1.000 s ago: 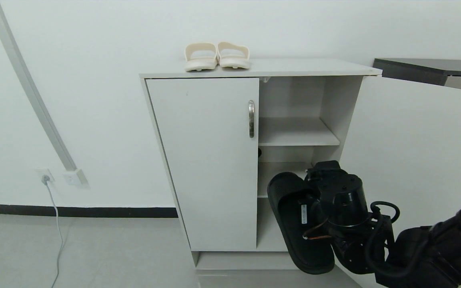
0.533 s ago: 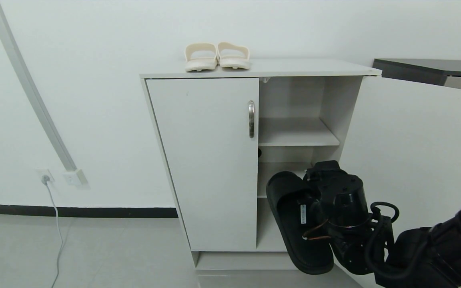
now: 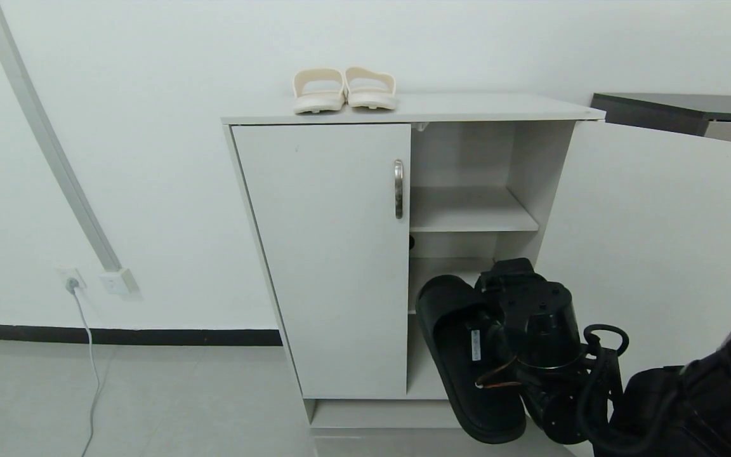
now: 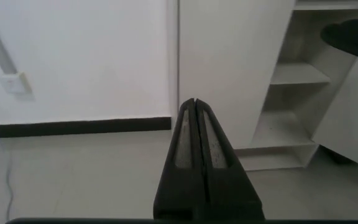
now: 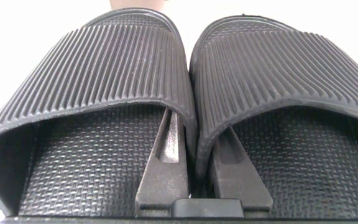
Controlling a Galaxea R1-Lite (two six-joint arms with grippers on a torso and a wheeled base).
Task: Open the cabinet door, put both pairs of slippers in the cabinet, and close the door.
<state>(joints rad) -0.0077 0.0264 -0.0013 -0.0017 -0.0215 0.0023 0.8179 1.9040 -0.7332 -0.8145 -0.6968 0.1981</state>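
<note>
My right gripper is shut on a pair of black slippers, held soles outward in front of the lower right opening of the white cabinet. In the right wrist view one finger sits inside each black slipper, pinching their inner walls together. A cream pair of slippers rests on the cabinet top. The right door stands swung open; the left door with its metal handle is closed. My left gripper is shut with nothing in it, low above the floor to the left of the cabinet.
Inside the cabinet, two bare shelves show above the bottom compartment. A wall socket with a cable is at lower left. A dark table top stands behind the open door. Grey floor lies free to the left.
The right gripper with the black slippers has shifted slightly left and down, closer to the cabinet opening. My left gripper has moved lower.
</note>
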